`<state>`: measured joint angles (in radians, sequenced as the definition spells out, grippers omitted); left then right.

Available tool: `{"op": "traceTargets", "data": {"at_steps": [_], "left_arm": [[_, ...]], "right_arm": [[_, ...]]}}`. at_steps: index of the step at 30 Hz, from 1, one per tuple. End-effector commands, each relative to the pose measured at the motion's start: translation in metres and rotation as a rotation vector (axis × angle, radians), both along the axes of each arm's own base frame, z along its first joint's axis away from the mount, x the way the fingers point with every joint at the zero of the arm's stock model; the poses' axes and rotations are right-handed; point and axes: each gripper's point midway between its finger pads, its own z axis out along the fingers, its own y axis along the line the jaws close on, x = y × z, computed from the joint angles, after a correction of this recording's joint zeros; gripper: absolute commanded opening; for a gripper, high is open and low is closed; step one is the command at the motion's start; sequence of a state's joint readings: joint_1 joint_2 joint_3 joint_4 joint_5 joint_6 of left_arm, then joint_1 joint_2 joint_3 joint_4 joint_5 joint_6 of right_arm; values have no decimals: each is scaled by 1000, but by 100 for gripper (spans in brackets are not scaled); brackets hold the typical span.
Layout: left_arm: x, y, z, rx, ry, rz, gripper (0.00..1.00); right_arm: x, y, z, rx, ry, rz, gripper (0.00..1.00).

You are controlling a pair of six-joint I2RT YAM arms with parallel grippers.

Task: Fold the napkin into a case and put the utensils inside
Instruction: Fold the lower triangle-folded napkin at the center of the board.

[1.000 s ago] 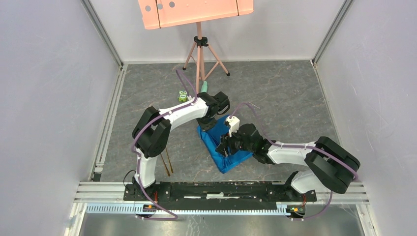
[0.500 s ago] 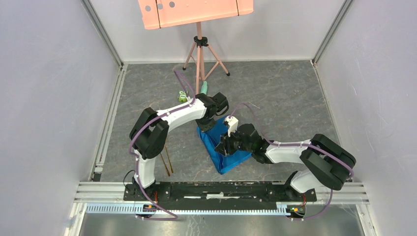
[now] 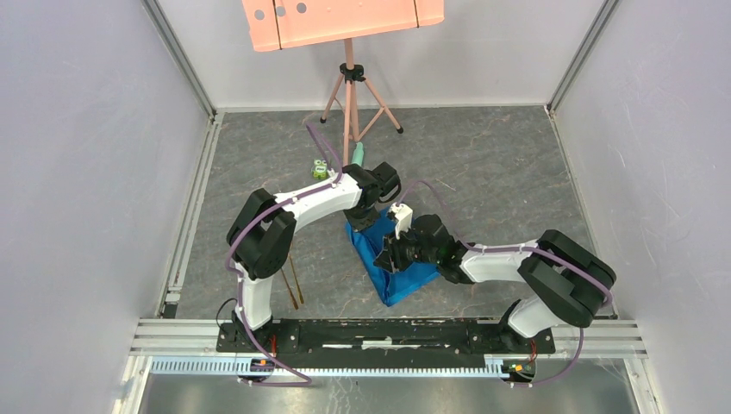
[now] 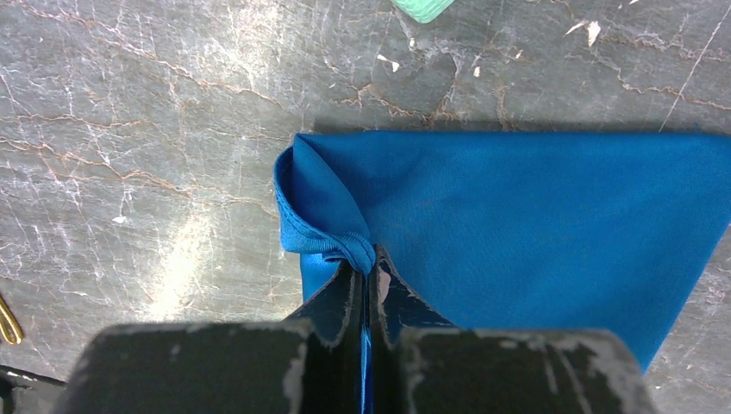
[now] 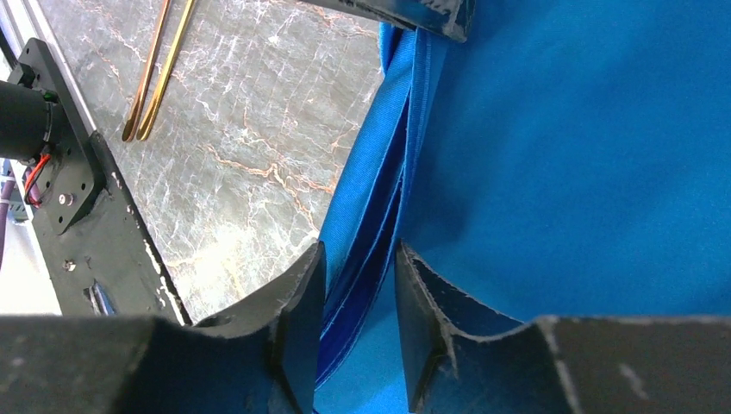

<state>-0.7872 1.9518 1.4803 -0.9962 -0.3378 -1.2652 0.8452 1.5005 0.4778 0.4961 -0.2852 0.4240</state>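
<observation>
While both arms reached in from the near edge of the grey marbled table (image 3: 483, 164), the utensils (image 5: 164, 69), a gold fork and spoon, lay side by side on the bare surface nearest the left arm's base, well apart from the cloth. A little farther in, at the middle of the table, the napkin (image 4: 517, 216) lay folded into a bright blue wedge that narrowed toward the near edge.

From the right, the right gripper (image 5: 359, 254) sat low over the napkin's left side. Its two dark fingers stood partly apart, one on each side of a stack of layered cloth edges. Whether they pressed those layers could not be told.

At the napkin's far left corner, the left gripper (image 4: 369, 267) came down from above, its fingers closed tight on a small curl of hem, with blue fabric pinched between them.

Beyond the cloth, a small green toy (image 3: 320, 169) and a pale green tube (image 3: 357, 153) sat close together on the table. Farthest back stood a pink tripod (image 3: 349, 86) carrying a pink board (image 3: 345, 19).
</observation>
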Motion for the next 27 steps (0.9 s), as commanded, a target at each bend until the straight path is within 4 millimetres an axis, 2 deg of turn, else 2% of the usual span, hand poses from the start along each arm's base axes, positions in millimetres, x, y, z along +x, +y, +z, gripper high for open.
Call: {"op": "traceTargets", "data": {"at_steps": [1, 3, 8, 9, 11, 17, 20, 27], "left_arm": [[3, 2, 17, -18, -43, -37, 2], [3, 3, 17, -21, -47, -36, 2], [9, 3, 21, -28, -68, -43, 2], [10, 2, 22, -31, -73, -52, 2], [11, 1, 22, -28, -75, -65, 3], [10, 1, 27, -50, -99, -115, 48], [8, -2, 34, -79, -114, -159, 56], [5, -19, 47, -183, -154, -331, 64]], "right_arm": [[5, 15, 14, 33, -26, 42, 38], [6, 16, 13, 34, -25, 45, 32], [11, 16, 15, 28, -12, 7, 3], [11, 15, 16, 23, -8, 0, 1], [13, 14, 22, 33, -8, -13, 0], [20, 2, 22, 33, 39, -41, 1], [22, -2, 20, 31, 48, -36, 1], [31, -18, 15, 25, 68, -79, 1]]}}
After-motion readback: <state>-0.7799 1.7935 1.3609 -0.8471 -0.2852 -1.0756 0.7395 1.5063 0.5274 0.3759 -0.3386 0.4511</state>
